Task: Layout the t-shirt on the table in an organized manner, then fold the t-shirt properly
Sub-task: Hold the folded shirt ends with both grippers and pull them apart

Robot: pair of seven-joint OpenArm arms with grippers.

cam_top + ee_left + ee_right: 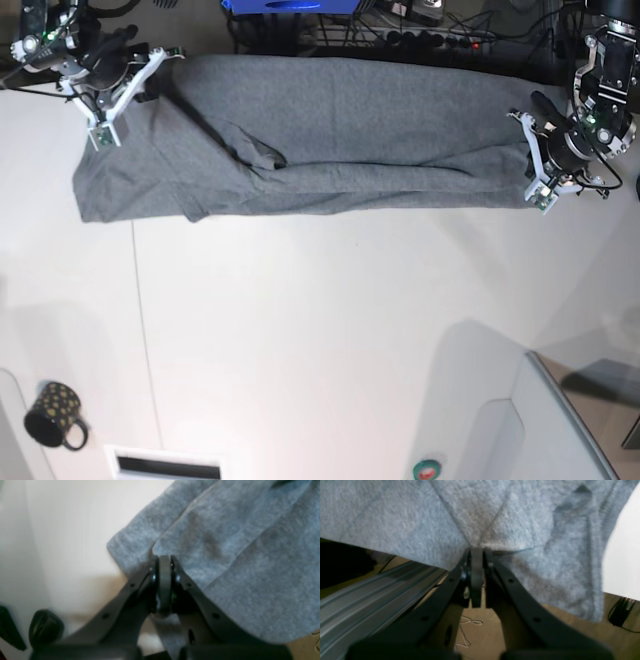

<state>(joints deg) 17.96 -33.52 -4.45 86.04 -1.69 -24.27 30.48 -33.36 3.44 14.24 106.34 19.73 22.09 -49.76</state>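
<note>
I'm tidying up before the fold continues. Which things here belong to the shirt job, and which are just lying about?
Part of the job:
- t-shirt
- table
- left gripper, shut on the t-shirt
- right gripper, shut on the t-shirt

Just lying about:
- dark spotted mug
- raised white panel

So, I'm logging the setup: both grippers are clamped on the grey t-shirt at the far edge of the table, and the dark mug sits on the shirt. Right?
Not quite. The mug stands on the bare table, well apart from the t-shirt, as the base view shows. The left gripper and right gripper are both clamped on it.
</note>
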